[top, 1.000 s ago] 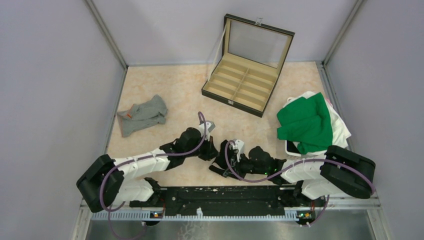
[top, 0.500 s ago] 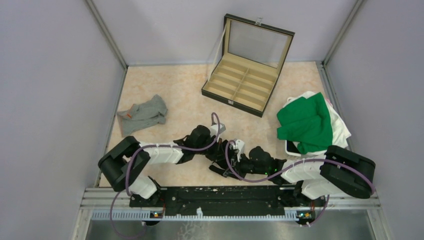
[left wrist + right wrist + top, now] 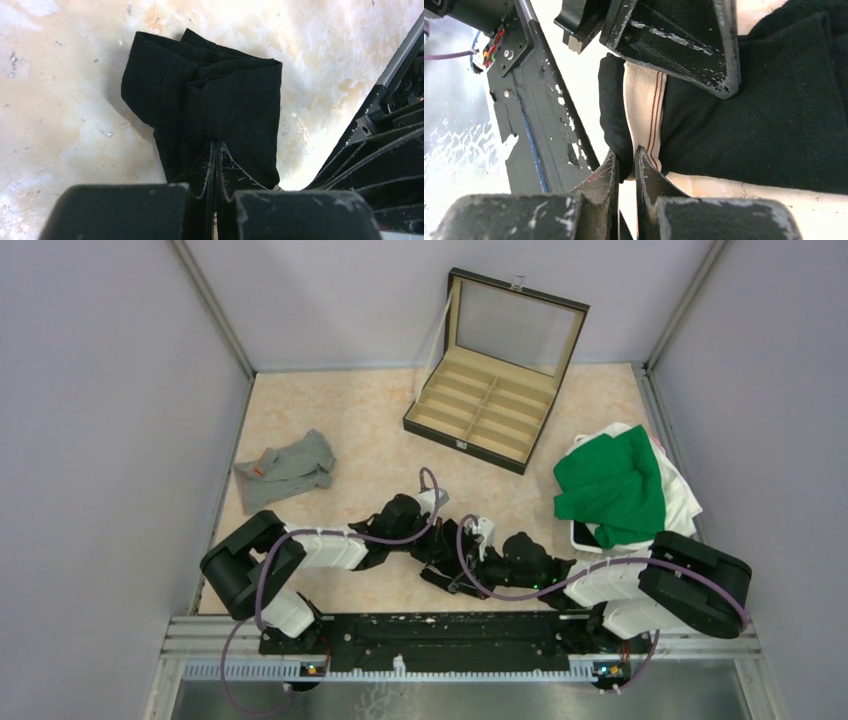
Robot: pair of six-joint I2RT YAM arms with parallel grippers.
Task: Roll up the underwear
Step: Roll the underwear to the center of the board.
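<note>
The black underwear [image 3: 441, 562] lies bunched on the table's near middle, between both arms. In the left wrist view it is a folded black pad [image 3: 210, 90]. My left gripper [image 3: 216, 145] [image 3: 437, 543] is shut, its tips resting on top of that fabric. My right gripper [image 3: 626, 154] [image 3: 455, 570] is shut on the black underwear's edge [image 3: 616, 115], beside its white, red-striped waistband [image 3: 644, 110]. The left gripper's finger presses the cloth just above it. The grey underwear [image 3: 285, 470], with its orange label, lies crumpled at the left, apart from both grippers.
An open compartmented case [image 3: 482, 412] stands at the back centre, lid raised. A white basket [image 3: 583, 536] heaped with green and white cloth [image 3: 615, 485] sits at the right. The arms' black base rail [image 3: 450, 635] runs close to the near side of the black garment.
My left arm has moved down and slightly right, its shut gripper coming onto the black underwear. The right gripper has kept its grip and shifted only slightly.
</note>
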